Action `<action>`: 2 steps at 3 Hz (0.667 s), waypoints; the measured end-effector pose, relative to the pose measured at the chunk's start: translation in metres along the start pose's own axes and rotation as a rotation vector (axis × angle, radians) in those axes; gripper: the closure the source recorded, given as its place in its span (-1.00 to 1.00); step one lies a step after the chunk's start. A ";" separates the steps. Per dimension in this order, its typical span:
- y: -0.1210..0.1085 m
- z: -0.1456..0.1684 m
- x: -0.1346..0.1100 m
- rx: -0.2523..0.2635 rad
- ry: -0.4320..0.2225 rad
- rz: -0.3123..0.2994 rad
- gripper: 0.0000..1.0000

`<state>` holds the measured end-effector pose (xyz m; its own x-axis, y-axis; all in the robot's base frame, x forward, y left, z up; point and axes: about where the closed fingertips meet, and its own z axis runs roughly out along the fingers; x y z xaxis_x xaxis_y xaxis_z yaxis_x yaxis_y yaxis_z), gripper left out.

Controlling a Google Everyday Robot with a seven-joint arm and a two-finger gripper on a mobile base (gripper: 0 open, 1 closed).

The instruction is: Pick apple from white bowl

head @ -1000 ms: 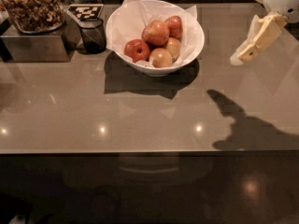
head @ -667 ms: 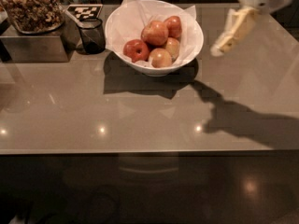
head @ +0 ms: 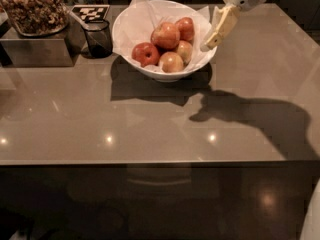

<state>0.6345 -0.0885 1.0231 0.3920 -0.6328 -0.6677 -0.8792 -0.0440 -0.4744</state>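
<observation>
Apple [head: 166,35] in white bowl [head: 165,75], end effector [head: 214,39] at bowl's rim nearby, gripper open

The large, round, orange-red apple with a pale yellowish blush [head: 166,35] lies on top of the other apples [head: 171,61], near the middle of the wide, glossy white bowl [head: 150,70]. The bowl is lined with crumpled white paper and stands upright. The cream-coloured gripper [head: 214,36] hangs at the bowl's right rim, apart from the apple.

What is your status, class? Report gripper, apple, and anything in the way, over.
Gripper at right rim of white bowl, off the fruit. Apple in bowl, atop pile, untouched. Smaller apples pressed around it; paper liner beside gripper.
</observation>
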 end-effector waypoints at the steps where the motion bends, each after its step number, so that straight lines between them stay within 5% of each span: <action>1: -0.001 0.005 0.002 0.001 0.037 0.000 -1.00; 2: -0.010 0.028 0.008 -0.043 0.077 -0.032 -1.00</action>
<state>0.6538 -0.0716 1.0062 0.3992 -0.6882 -0.6059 -0.8781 -0.0970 -0.4685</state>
